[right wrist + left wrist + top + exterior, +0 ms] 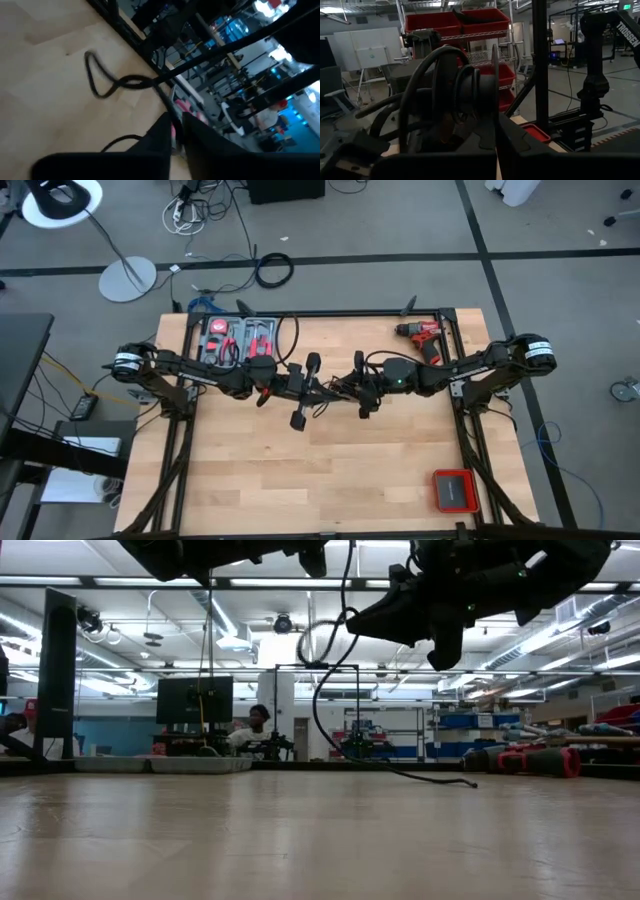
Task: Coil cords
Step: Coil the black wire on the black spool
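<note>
Jaws: right gripper (177, 131) pinched on cord (107, 82); left gripper's (305, 392) grip you cannot tell. Cord hangs mid-table, tail trailing toward 3 o'clock. Lift fast and tail drags, loop (318, 643) slips.

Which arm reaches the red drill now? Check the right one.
Probably the right: the red drill lies at the far right edge beside the right arm, nothing between, though its end effector is shut on the cord.
</note>
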Tool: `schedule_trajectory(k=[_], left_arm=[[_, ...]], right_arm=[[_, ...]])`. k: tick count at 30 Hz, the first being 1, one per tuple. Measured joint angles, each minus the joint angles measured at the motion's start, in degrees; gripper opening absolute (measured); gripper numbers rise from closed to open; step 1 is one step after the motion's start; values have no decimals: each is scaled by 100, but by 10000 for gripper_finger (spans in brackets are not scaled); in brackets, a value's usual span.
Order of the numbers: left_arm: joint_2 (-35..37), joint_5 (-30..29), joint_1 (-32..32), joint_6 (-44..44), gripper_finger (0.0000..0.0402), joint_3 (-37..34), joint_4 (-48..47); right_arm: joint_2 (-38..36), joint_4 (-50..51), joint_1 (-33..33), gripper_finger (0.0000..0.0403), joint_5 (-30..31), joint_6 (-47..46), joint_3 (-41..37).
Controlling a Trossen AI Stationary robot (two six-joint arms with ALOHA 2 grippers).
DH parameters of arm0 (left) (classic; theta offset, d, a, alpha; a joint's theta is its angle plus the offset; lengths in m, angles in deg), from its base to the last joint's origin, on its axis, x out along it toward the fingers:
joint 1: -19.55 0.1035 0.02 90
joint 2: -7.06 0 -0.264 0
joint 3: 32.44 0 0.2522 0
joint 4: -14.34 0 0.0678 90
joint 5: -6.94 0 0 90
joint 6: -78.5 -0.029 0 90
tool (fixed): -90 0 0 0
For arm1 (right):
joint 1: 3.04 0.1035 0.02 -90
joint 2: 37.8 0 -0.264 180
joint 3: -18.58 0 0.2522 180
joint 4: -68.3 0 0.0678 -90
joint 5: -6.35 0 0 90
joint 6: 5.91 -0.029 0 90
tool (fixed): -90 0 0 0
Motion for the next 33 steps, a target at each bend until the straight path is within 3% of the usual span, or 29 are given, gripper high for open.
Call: schedule_trajectory(k=[2, 11, 17, 33], left_arm=[[0, -2, 0, 4, 0, 0, 0], [0, 0, 0, 35, 0, 0, -474], [71, -21, 6, 50, 0, 0, -1029], [961, -990, 122, 33, 0, 2, -3445]], right_arm=[[0, 114, -2, 12, -2, -114, 0], [-2, 1020, 205, 5, 66, -941, 4], [-85, 1800, 521, 4, 563, -1364, 2], [-1105, 2856, 1016, 3, 1070, -2210, -234]])
